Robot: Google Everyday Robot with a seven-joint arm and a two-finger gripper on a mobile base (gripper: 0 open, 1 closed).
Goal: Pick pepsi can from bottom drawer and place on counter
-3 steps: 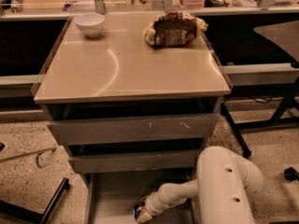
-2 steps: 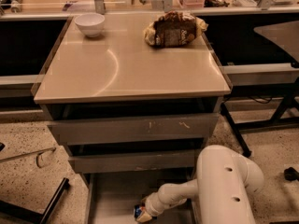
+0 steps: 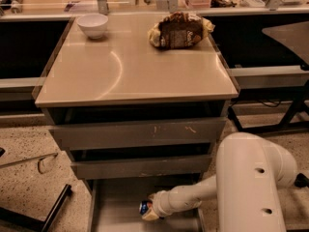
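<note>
Down in the open bottom drawer (image 3: 116,208), the gripper (image 3: 147,208) sits at the end of the white arm (image 3: 193,196), which reaches in from the right. Its pale fingers (image 3: 150,217) are closed onto the pepsi can (image 3: 143,207), one above it and one below, so only the can's blue end shows between them. The drawer's flat grey floor spreads left of the fingers, and its thin side wall stands further left.

Directly above the fingers come the two closed grey drawers, the middle drawer (image 3: 140,167) and then the scratched top drawer (image 3: 140,133). Higher still lies the counter (image 3: 135,69), a glossy beige top catching a curved reflection. On it, far above and left of the fingers, stands a white bowl (image 3: 92,24); far above and slightly right lies a brown snack bag (image 3: 179,30).

Speckled floor (image 3: 26,178) stretches left of the fingers, crossed by a black frame leg (image 3: 53,209). Dark tables and cluttered benches line the back of the room.
</note>
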